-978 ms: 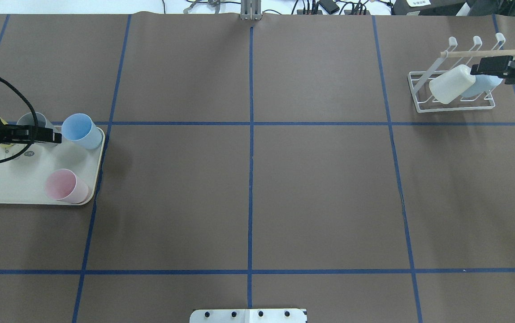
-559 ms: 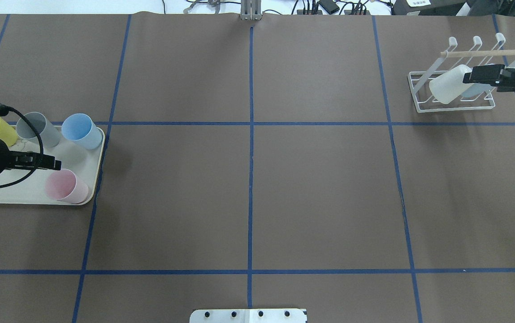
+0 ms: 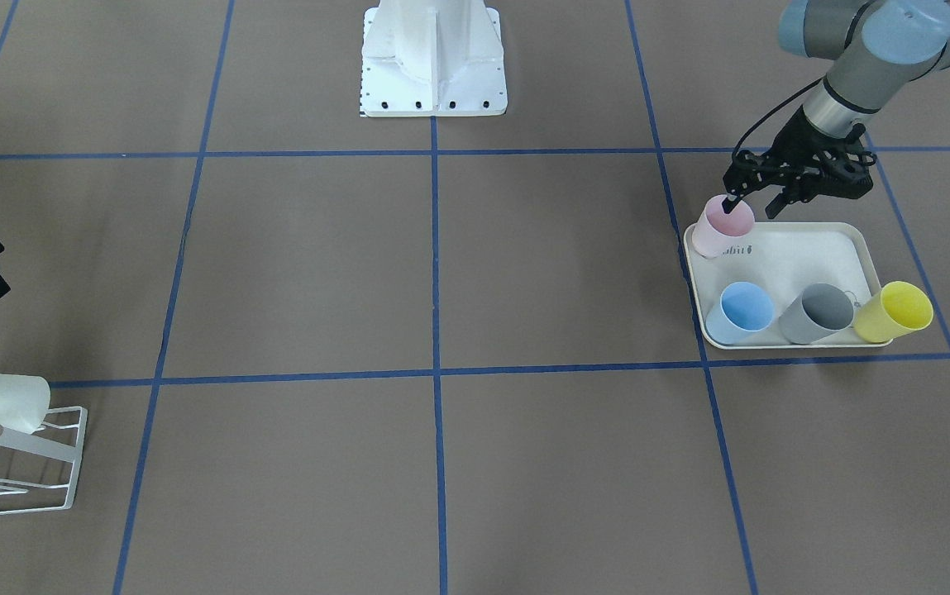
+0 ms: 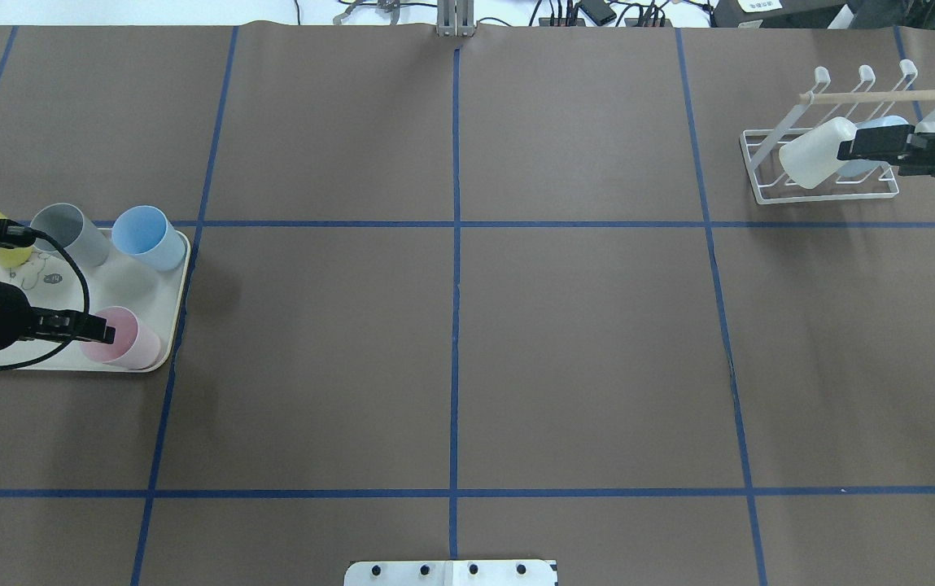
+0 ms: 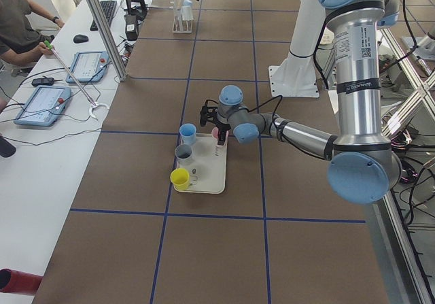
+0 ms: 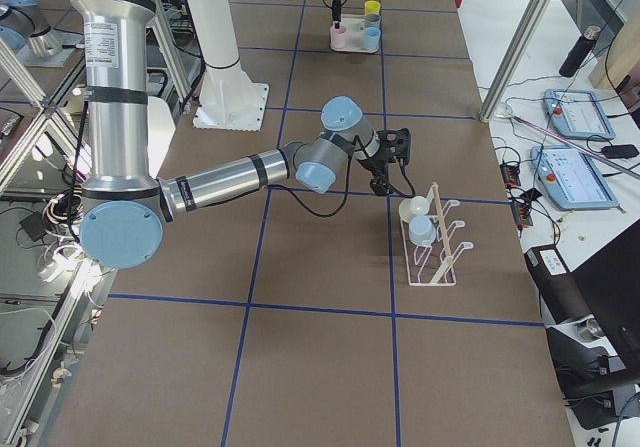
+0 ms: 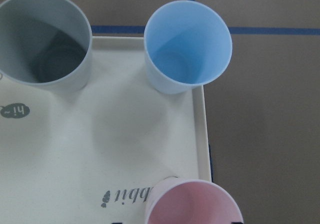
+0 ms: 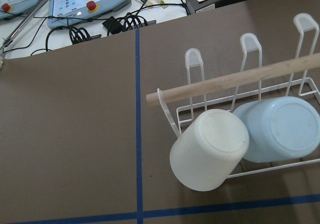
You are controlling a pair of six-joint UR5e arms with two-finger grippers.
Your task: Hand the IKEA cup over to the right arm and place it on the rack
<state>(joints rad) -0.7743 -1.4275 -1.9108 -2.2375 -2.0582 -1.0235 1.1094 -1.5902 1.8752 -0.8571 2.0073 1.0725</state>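
Left gripper (image 3: 749, 207): we see its fingers spread and lowered to the rim of the pink cup (image 4: 137, 348). One tip is over the cup's mouth and the other is outside its wall, above the tray (image 4: 133, 281). We cannot tell whether either finger touches the cup.
Pink cup: it stands upright, mouth up, in the tray corner nearest the robot's base and toward the table's middle.
Tray: it is cream with grey lettering and lies at the table's end on the robot's left.
Other cups on the tray: we count a blue cup (image 4: 144, 236), a grey cup (image 4: 67, 232) and a yellow cup (image 3: 896, 311) in a row along the tray's far edge. The blue one is nearest the table's middle and the yellow one is outermost.
Left arm (image 5: 306, 134): it reaches in low over the tray, with a black cable looping at the wrist.
Right gripper (image 4: 845, 149): its fingers are apart and hold nothing. It hangs near the rack (image 4: 750, 167), on the side toward the robot, clear of the cups there.
Rack: it is white wire with a wooden dowel (image 8: 240, 77) across its prongs, and it sits at the table's far right.
Cups on the rack: a white cup (image 8: 210, 151) and a pale blue cup (image 8: 280, 129) sit side by side below the dowel, tilted with their bottoms up. The white one is toward the table's middle.
Right arm (image 6: 230, 177): it stretches from the base toward the rack, with black cable looped at the wrist.
Table (image 4: 581, 342): it has a brown cover with a blue tape grid.
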